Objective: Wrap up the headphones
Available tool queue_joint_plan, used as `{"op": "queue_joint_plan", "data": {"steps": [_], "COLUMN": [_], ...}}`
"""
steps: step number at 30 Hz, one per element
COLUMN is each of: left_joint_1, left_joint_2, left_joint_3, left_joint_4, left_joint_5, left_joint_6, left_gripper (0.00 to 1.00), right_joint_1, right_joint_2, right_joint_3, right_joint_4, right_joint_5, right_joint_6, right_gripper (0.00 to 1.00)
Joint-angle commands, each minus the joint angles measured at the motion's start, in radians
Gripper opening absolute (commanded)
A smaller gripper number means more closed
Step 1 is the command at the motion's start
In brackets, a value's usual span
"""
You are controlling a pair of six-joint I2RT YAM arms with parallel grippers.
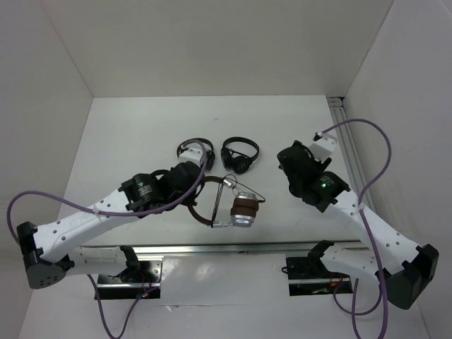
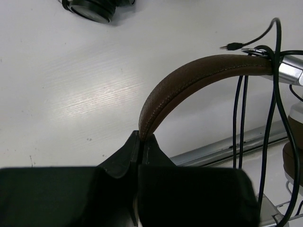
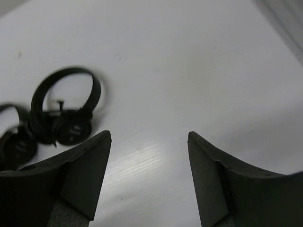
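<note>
White table (image 1: pixel 127 141) inside a white-walled enclosure, aluminium rail (image 1: pixel 212 248) along the near edge by the arm bases.

Left arm (image 1: pixel 85 219) reaches in diagonally toward the middle. Right arm (image 1: pixel 374 233) is angled in from the right, its head over bare table, well apart from everything else.

The headphones (image 1: pixel 236 208) sit centre-front, just past the rail, between the two arms and closer to the left one. Brown headband arcs on the left side, silver earcups with brown pads bunched at the right end. I can't tell whether the earcups rest on the surface or hang just above it.

Two all-black headphones lie further back. One (image 1: pixel 240 154) is in the open at centre. The other (image 1: pixel 194 148) is just left of it, partly hidden under the left wrist.

Left gripper (image 2: pixel 140 137): jaws pinched tight on the brown headband, which arches up and to the right out of the fingers in the wrist view.

Right gripper (image 3: pixel 149 137): jaws spread wide, nothing between them, only table below. Both black sets show off to its left, blurred.

Thin black cable (image 2: pixel 241 118): several strands drop side by side from the headband's far end near the silver hinge, and one loop rises above it. From above I see it strung across the arc toward the earcups.

Jack plug (image 2: pixel 232 46): loose end sticking out left of the hinge, touching nothing that I can see.
</note>
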Motion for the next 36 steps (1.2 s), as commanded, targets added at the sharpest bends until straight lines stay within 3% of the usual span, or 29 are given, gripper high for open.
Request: {"op": "queue_joint_plan", "data": {"steps": [1,7,10,17,24,27,36], "left_joint_1": [0.032,0.119,0.129,0.118,0.090,0.066,0.097], "left_joint_2": [0.069,0.303,0.459,0.753,1.076,1.173,1.206], "left_joint_3": [0.061,0.147,0.259,0.601,1.035,1.135,1.117], "left_joint_4": [0.055,0.193,0.221,0.209,0.135,0.135,0.238], "left_joint_5": [-0.035,0.068,0.089,0.152,0.231,0.222,0.300], "left_joint_6": [-0.045,0.017,0.056,0.106,0.131,0.158,0.161], "left_gripper": [0.00,0.00,0.00,0.00,0.00,0.00,0.00], "right_joint_1": [-0.019,-0.019,-0.019,-0.019,-0.019,-0.019,-0.019], "right_joint_2": [-0.013,-0.197,-0.243,-0.234,-0.263,-0.305,-0.326], "right_joint_3": [0.146,0.230,0.240,0.240,0.220,0.211,0.198], "right_joint_4": [-0.346,-0.222,-0.200,-0.198,-0.197,-0.183,-0.162], "right_joint_5": [0.280,0.173,0.122,0.113,0.122,0.113,0.070], "right_joint_6": [0.285,0.059,-0.017,-0.109,-0.146,-0.158,-0.167], "right_gripper": [0.73,0.74,0.76,0.77,0.77,0.77,0.78]}}
